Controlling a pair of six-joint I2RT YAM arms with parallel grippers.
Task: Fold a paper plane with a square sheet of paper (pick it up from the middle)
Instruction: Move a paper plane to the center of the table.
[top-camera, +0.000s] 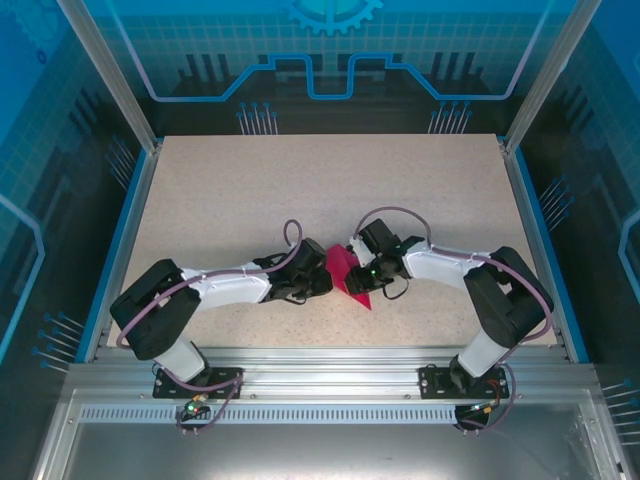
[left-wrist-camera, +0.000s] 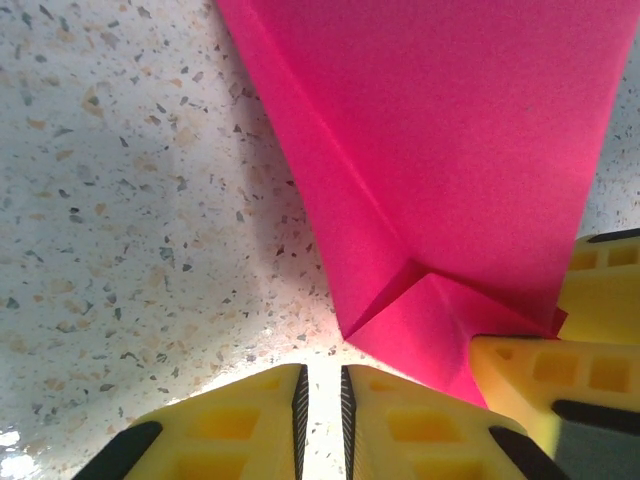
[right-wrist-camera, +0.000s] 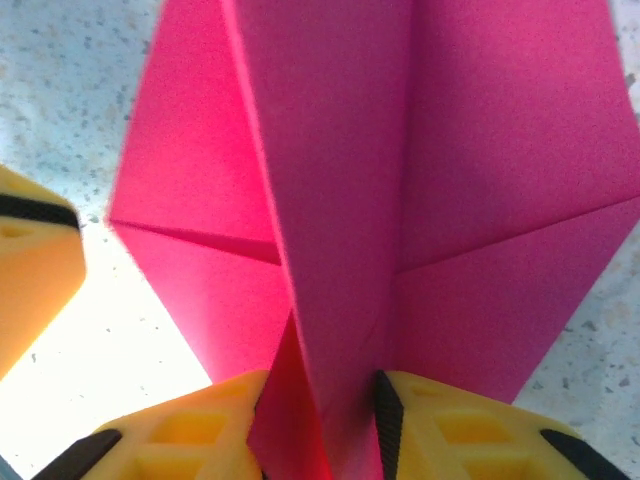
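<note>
Item: paper plane (top-camera: 345, 272), magenta-pink, partly folded, located at the centre of the top view on the speckled worktop (top-camera: 250, 190), between the two arms that meet there. A raised centre ridge and slanting creases are seen on the paper plane (right-wrist-camera: 480, 150) in the right wrist view, where it occupies most of the frame. The right tool (right-wrist-camera: 325, 400) is part open around the ridge at the lower edge of that frame, the fold lying loosely between its yellow fingers. In the left wrist view the paper (left-wrist-camera: 450, 150) fills the upper right, with a small folded corner at the lower centre. The left tool (left-wrist-camera: 322, 385) is seen at the bottom of the frame with its jaws drawn together to a thin slit; nothing is held between them. The right tool's fingers (left-wrist-camera: 560, 370) are noted at the lower right, touching the paper. From above, the left tool (top-camera: 318, 284) and the right tool (top-camera: 362, 272) are placed just beside each other.
</note>
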